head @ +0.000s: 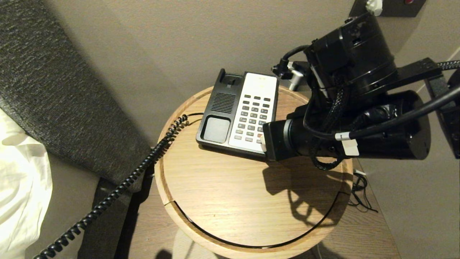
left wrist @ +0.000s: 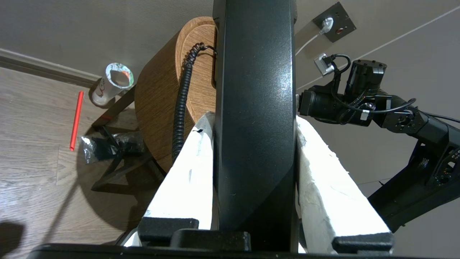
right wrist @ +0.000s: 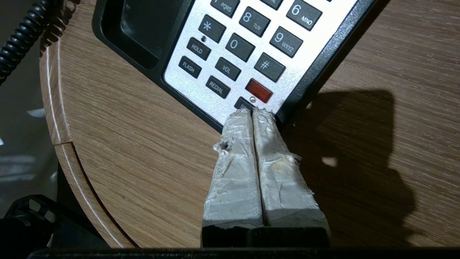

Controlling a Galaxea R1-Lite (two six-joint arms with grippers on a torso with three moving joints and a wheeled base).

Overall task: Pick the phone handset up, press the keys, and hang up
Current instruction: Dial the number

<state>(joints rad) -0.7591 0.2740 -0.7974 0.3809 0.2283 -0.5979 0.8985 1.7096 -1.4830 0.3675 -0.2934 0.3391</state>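
Off to the left, clear of the round oak-veneer tabletop (head: 230,201), the left tool (left wrist: 254,122) grips the long glossy black plastic phone handset (left wrist: 255,108) between its two white-wrapped fingers (left wrist: 187,172), clamped against its flat sides. I'd say it is kept out there so the cradle and keypad stay uncovered for the other arm. The black coiled cord (head: 118,187) runs from the tabletop's left edge down toward that hand, slack enough not to drag the base. On the tabletop sits the black-and-white phone base (head: 239,111), its empty handset cradle (head: 215,129) holding nothing, so the hang-up is not yet done. To the right of the cradle lies the white faceplate with its grid of small dark grey rectangular keys and one red key (right wrist: 258,90). The right tool (right wrist: 251,111) comes in from the right with its taped fingers pressed together into a single blunt tip, resting on the bottom-row key just beside the red one; closed like that, it can push one key without catching its neighbours.
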